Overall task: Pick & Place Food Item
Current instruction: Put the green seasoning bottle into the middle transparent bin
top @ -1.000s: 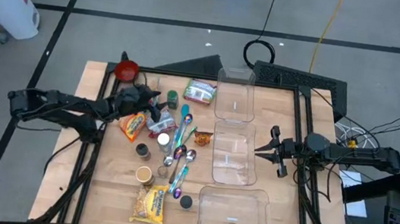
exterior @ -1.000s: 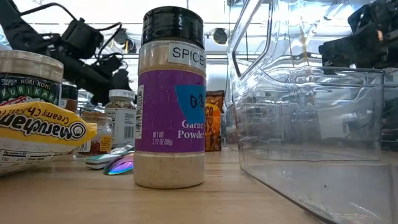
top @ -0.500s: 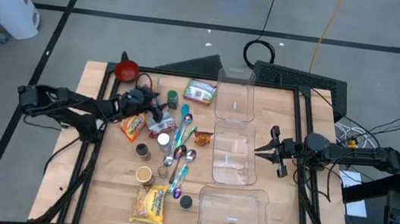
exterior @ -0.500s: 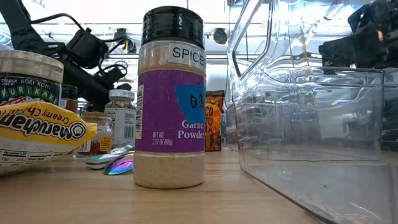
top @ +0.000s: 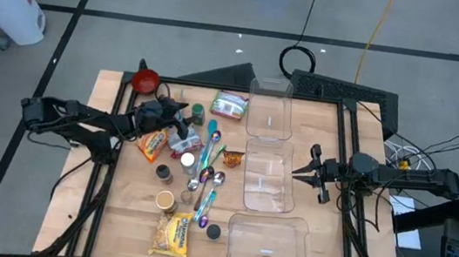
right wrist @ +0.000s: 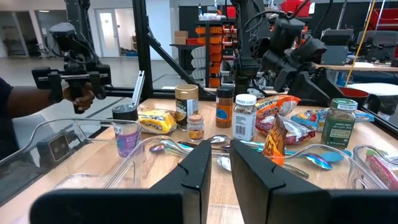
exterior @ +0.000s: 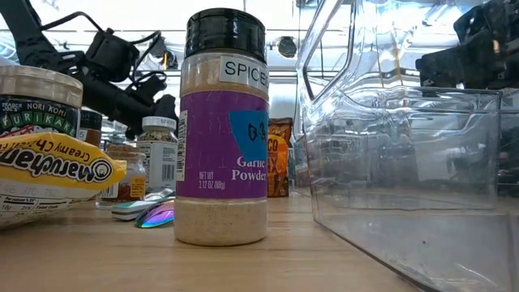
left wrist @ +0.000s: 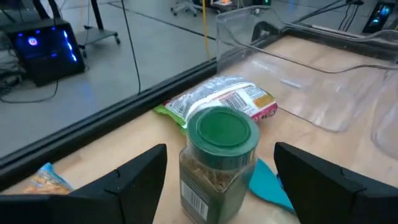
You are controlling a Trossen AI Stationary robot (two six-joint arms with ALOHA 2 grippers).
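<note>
Food packets lie on the table's left half: a green-white-pink snack packet [top: 230, 105], an orange bag [top: 153, 143], a yellow noodle pack [top: 173, 234] and a small orange packet [top: 233, 157]. A green-lidded spice jar [left wrist: 217, 158] stands upright beside the snack packet. My left gripper [top: 184, 121] is open and nearly level. Its fingers stand on either side of the jar, just short of it, touching nothing. My right gripper [top: 299, 173] waits shut above the table's right side, by the middle clear container.
Several spice jars, among them a garlic powder jar [exterior: 220, 130], and spoons [top: 206, 174] crowd the table's middle left. Three clear containers [top: 268, 186] line the middle right. A red bowl [top: 145, 80] sits at the far left corner. A person holding a device [right wrist: 68, 81] stands beyond the table.
My left arm's elbow has come in toward the table and the gripper has tipped down a little. It stays open by the green-lidded jar. Nothing on the table has moved.
</note>
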